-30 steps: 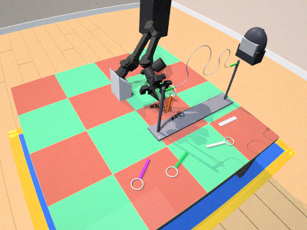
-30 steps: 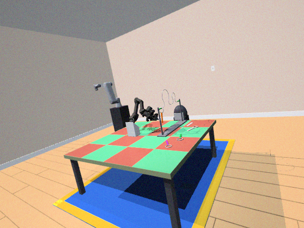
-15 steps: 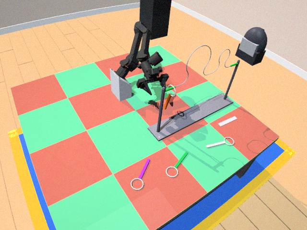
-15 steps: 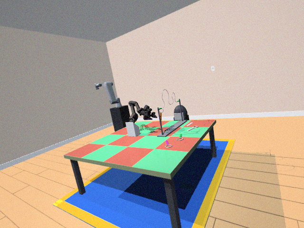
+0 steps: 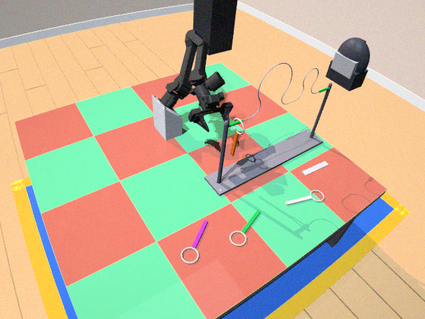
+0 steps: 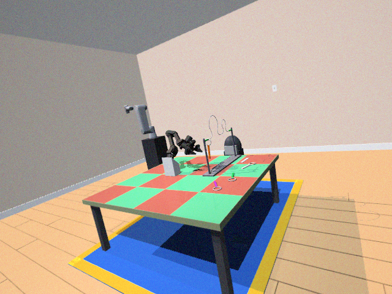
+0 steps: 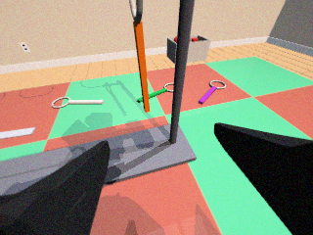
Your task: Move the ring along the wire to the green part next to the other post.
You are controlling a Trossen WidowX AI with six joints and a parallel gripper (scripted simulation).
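The white ring [image 5: 244,127] [image 6: 210,143] hangs around the green wire part [image 5: 234,122] beside the near post [image 5: 222,152] [image 6: 206,158] [image 7: 180,73]. Its orange handle [image 5: 234,144] [image 6: 209,152] [image 7: 142,69] hangs down, slightly tilted, above the base plate. My gripper [image 5: 218,124] [image 6: 197,152] [image 7: 162,136] is wide open and empty, on the robot's side of the handle, with a gap to it. In the wrist view, handle and post show between and beyond the fingertips. The thin grey wire [image 5: 283,63] curves up and over to the other green part [image 5: 324,90] [image 6: 229,130] at the far post [image 5: 319,113] [image 6: 234,142].
The posts stand on a grey base plate [image 5: 295,145] [image 7: 182,153]. Beyond it lie a white bar [image 5: 315,168], a white-handled ring [image 5: 298,200], a green-handled ring [image 5: 250,222] and a magenta-handled ring [image 5: 200,234]. A light grey block [image 5: 167,121] [image 6: 170,166] stands by the arm's base.
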